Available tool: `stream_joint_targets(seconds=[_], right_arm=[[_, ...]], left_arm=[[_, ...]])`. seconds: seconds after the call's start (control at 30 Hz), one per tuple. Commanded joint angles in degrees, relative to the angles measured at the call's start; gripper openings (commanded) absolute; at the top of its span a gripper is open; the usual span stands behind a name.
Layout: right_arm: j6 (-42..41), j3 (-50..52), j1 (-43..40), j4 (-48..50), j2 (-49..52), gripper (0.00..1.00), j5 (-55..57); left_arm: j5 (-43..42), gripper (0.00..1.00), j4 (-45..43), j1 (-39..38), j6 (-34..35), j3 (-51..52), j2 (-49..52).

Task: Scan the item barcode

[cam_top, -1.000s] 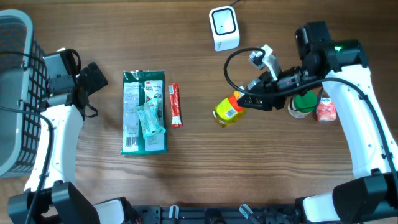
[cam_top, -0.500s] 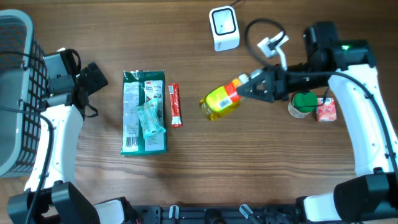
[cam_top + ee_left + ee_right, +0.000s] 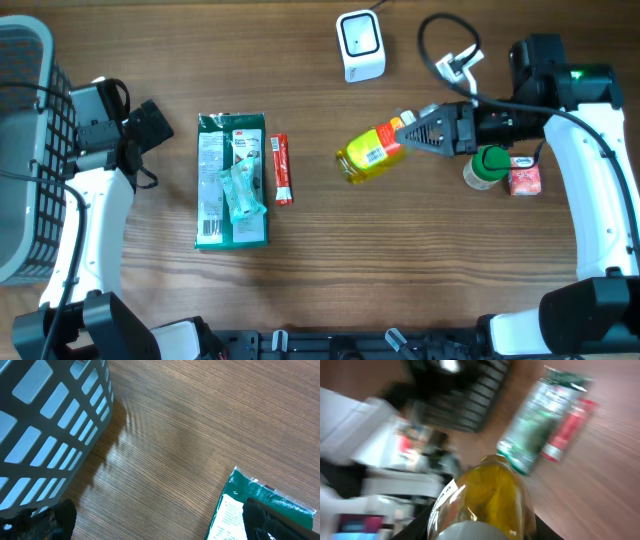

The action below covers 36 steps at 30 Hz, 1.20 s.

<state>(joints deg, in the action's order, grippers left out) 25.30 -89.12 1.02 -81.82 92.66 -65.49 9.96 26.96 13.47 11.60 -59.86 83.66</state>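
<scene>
Overhead: the right gripper [image 3: 410, 131] is pinching the cap end of a yellow plastic bottle with a white cap [image 3: 372, 153]. The bottle lies slantwise over the middle of the brown wooden table [image 3: 330, 270], with a white label patch facing up. A white box-shaped barcode scanner [image 3: 359, 44] stands at the far edge, well apart from the bottle. Near the right edge, a jar with a green lid [image 3: 487, 165] sits just beside a small red carton [image 3: 524, 177], both close under the right arm. Left of centre lies a flat green foil packet [image 3: 232, 180], with a thin red stick sachet [image 3: 282, 169] just beside its right side. A dark grid basket [image 3: 30, 150] fills the left edge. The left gripper [image 3: 150, 125] hangs between the basket and the packet, holding nothing.

Left wrist: the black fingers [image 3: 52, 520] show at the two lower corners, spread wide with bare wood between them. The basket's wall [image 3: 55, 420] fills the upper left, and a corner of the green packet [image 3: 250, 505] shows at the lower right.

Right wrist: the view is blurred. The yellow bottle [image 3: 485, 500] fills the lower middle, close to the lens. Beyond it lie the green packet [image 3: 540, 420] and the red sachet [image 3: 567, 427]. The dark fingers show at the bottom edge, on both sides of the bottle.
</scene>
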Motion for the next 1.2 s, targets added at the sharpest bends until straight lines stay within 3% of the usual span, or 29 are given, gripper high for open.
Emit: stream_joint_targets(seconds=[0.0, 0.1, 0.17, 0.37, 0.5, 0.63, 0.87, 1.17], right_arm=[[-5.55, -0.33, -0.02, 3.34, -1.16, 0.04, 21.55], [-16.59, -1.68, 0.17, 11.13, -1.16, 0.04, 33.57], [-17.84, -5.14, 0.46, 11.82, -1.01, 0.04, 35.93], [-19.56, -30.16, 3.02, 4.35, 3.43, 0.04, 36.50], [-19.43, -40.63, 7.21, -0.55, 8.57, 0.04, 46.18], [-17.92, -40.72, 12.15, 2.78, 12.57, 0.04, 54.47], [-11.30, -40.72, 20.41, 15.30, 24.00, 0.04, 78.77], [-2.21, -40.72, 26.77, 33.97, 36.89, 0.04, 100.74]], left_arm=[[-0.09, 1.00, -0.13, 0.26, -0.68, -0.63, -0.72], [-0.09, 1.00, -0.13, 0.26, -0.70, -0.63, -0.72], [-0.09, 1.00, -0.13, 0.26, -0.70, -0.63, -0.72], [-0.09, 1.00, -0.15, 0.26, -0.68, -0.63, -0.72], [-0.09, 1.00, -0.13, 0.26, -0.70, -0.63, -0.72], [-0.09, 1.00, -0.13, 0.26, -0.70, -0.63, -0.72], [-0.09, 1.00, -0.13, 0.26, -0.70, -0.63, -0.72], [-0.09, 1.00, -0.13, 0.26, -0.70, -0.63, -0.72]])
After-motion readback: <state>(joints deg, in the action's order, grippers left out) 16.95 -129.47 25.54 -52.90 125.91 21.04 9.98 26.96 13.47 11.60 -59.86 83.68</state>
